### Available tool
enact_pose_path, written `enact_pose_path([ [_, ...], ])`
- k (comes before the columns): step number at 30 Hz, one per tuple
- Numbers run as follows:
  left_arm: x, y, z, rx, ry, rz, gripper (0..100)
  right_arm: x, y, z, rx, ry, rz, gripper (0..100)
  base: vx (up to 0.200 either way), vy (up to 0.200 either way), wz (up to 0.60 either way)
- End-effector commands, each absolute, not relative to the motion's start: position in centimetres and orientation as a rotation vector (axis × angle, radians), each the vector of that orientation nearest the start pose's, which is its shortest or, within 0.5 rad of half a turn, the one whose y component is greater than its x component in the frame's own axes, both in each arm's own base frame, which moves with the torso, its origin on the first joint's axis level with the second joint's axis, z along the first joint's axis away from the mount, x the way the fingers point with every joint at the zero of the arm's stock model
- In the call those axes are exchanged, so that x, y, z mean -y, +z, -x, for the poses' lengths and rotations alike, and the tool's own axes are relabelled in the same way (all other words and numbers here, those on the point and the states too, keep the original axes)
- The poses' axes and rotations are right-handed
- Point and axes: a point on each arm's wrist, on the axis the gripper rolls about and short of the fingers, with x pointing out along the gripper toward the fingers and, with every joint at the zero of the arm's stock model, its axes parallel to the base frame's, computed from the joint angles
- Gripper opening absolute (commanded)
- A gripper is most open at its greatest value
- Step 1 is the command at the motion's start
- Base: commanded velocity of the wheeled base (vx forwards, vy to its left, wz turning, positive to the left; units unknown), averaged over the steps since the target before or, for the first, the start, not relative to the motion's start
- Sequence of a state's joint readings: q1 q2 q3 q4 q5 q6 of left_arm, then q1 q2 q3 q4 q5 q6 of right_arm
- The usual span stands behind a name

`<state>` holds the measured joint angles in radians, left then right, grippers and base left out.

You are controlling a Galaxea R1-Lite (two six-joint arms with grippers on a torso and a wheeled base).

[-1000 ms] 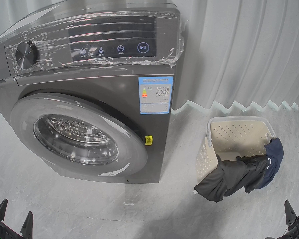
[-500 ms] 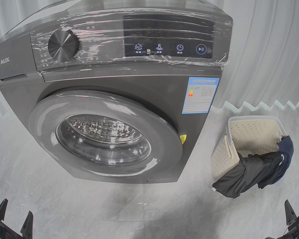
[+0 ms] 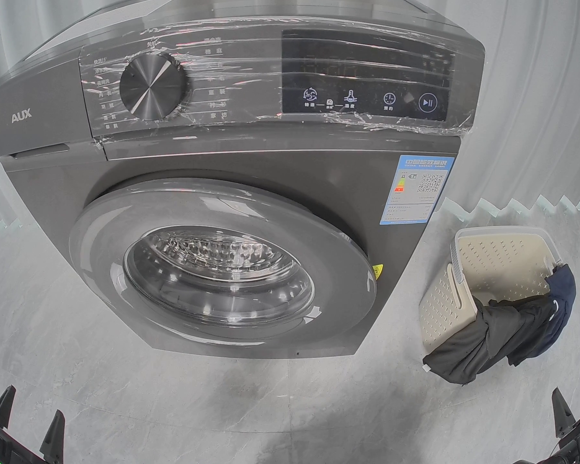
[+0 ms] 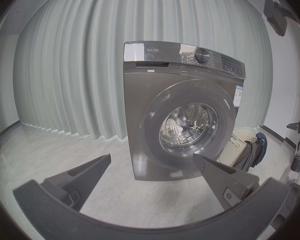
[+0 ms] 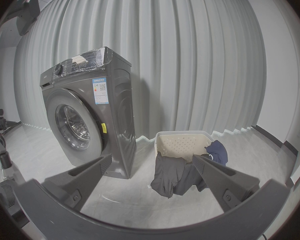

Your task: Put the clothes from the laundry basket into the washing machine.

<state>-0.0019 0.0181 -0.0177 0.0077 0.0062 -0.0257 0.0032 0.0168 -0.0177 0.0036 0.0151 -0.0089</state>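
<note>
Clothes (image 3: 490, 343) hang over the near rim of the basket (image 3: 504, 262), ahead and slightly inward of the right gripper (image 3: 575, 386) — the nearer arm; left gripper (image 3: 32, 402) faces the washer (image 3: 238, 162). Both spread wide, empty.

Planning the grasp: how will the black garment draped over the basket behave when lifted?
Probably floppy: the black garment drapes limply over the laundry basket rim. It may drag the overlapping navy garment along.

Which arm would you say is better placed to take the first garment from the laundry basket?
Right, probably. The laundry basket stands on the robot's right, its dark clothes draped over the near rim, closer to the open right gripper. The left gripper is farther, before the washing machine.
</note>
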Motion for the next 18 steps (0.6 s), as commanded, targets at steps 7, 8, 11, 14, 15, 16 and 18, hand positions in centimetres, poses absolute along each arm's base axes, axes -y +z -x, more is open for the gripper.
enact_pose_path([
  [7, -0.02, 7.51, 2.29, -0.006, 0.006, 0.026, 100, -0.03, 7.56, 2.29, -0.001, 0.018, 0.009, 100, 0.000, 0.200, 0.00],
  [8, -0.02, 7.51, 2.29, -0.006, 0.006, 0.026, 100, -0.03, 7.56, 2.29, -0.001, 0.018, 0.009, 100, 0.000, 0.200, 0.00],
  [11, -0.02, 7.51, 2.29, -0.006, 0.006, 0.026, 100, -0.03, 7.56, 2.29, -0.001, 0.018, 0.009, 100, 0.000, 0.000, 0.00],
  [14, -0.02, 7.51, 2.29, -0.006, 0.006, 0.026, 100, -0.03, 7.56, 2.29, -0.001, 0.018, 0.009, 100, 0.000, 0.000, 0.00],
  [15, -0.02, 7.55, 2.30, -0.005, 0.005, 0.026, 100, -0.03, 7.56, 2.29, -0.001, 0.018, 0.009, 100, 0.000, 0.000, 0.00],
  [16, -0.02, 7.51, 2.29, -0.006, 0.006, 0.026, 100, -0.03, 7.56, 2.29, -0.001, 0.018, 0.009, 100, 0.000, 0.000, 0.00],
  [18, -0.02, 7.51, 2.29, -0.006, 0.006, 0.026, 100, -0.03, 7.56, 2.29, -0.001, 0.018, 0.009, 100, 0.000, 0.000, 0.00],
])
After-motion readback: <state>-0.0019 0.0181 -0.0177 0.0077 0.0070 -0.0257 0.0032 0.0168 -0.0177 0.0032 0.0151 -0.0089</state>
